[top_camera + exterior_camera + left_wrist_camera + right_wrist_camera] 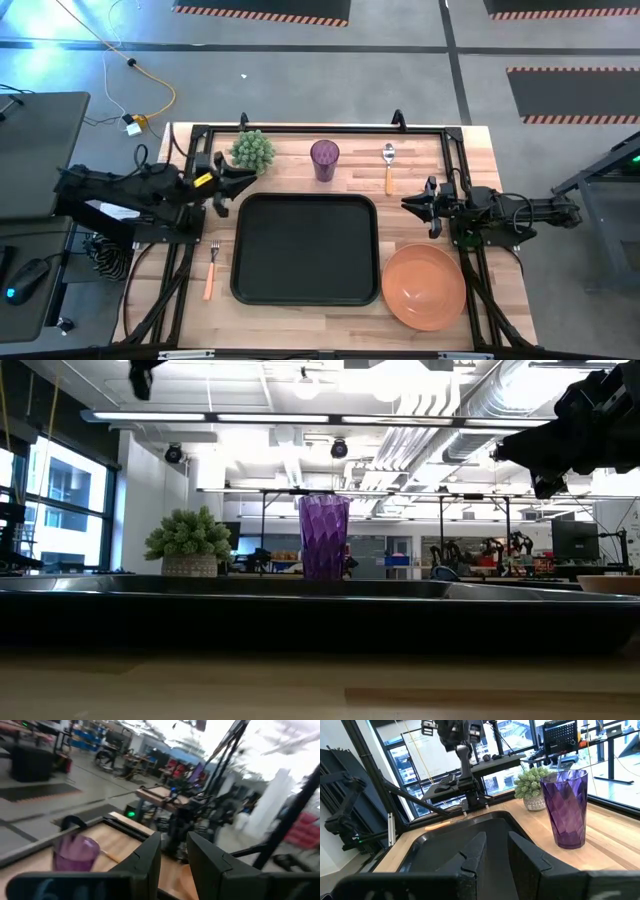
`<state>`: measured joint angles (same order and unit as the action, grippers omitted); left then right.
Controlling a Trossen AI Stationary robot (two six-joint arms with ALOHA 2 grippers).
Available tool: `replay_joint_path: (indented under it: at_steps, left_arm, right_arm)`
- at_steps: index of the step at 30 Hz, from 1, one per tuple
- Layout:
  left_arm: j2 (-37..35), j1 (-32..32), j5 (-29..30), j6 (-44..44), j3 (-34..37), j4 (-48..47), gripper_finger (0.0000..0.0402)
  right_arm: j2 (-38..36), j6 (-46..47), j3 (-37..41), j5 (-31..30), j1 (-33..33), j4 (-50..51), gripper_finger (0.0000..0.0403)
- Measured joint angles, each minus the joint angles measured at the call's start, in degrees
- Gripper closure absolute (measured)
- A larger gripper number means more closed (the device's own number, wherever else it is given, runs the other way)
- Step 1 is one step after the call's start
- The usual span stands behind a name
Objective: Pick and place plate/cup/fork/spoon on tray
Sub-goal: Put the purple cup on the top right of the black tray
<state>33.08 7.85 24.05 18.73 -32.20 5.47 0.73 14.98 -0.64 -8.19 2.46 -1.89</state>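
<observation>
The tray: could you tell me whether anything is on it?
Nothing shows on the tray; the plate, fork, spoon and cup lie on the table around it.

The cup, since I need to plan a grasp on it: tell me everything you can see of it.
The cup is a small see-through purple tumbler with faceted sides, plastic by its look, wider at the rim than at the base. It stands upright and looks empty on the bare wood just beyond the tray's far edge, between the plant and the spoon. Only the tabletop touches it; neither gripper is at it.
</observation>
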Motion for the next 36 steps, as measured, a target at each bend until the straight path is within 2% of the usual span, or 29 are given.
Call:
replay_joint_path:
  at_steps: [6,15,21,28,36]
  left_arm:
    - [9.9,-6.2,-3.4,-7.7,-8.7,-1.8,0.0316]
    - [23.4,-18.4,-17.2,-17.1,-20.6,-9.6,0.0316]
    - [30.9,-24.4,-23.7,-24.7,-27.1,-15.9,0.0316]
    - [39.2,-29.5,-27.9,-31.0,-33.9,-19.9,0.0316]
    - [46.4,-31.5,-28.0,-38.7,-39.5,-23.4,0.0316]
  right_arm:
    - [0.0,0.0,0.0,0.0,0.0,0.0,0.0331]
    - [0.0,0.0,0.0,0.0,0.0,0.0,0.0331]
    - [0.0,0.0,0.0,0.0,0.0,0.0,0.0331]
    - [0.0,0.0,0.0,0.0,0.0,0.0,0.0331]
    - [0.0,0.0,0.0,0.0,0.0,0.0,0.0331]
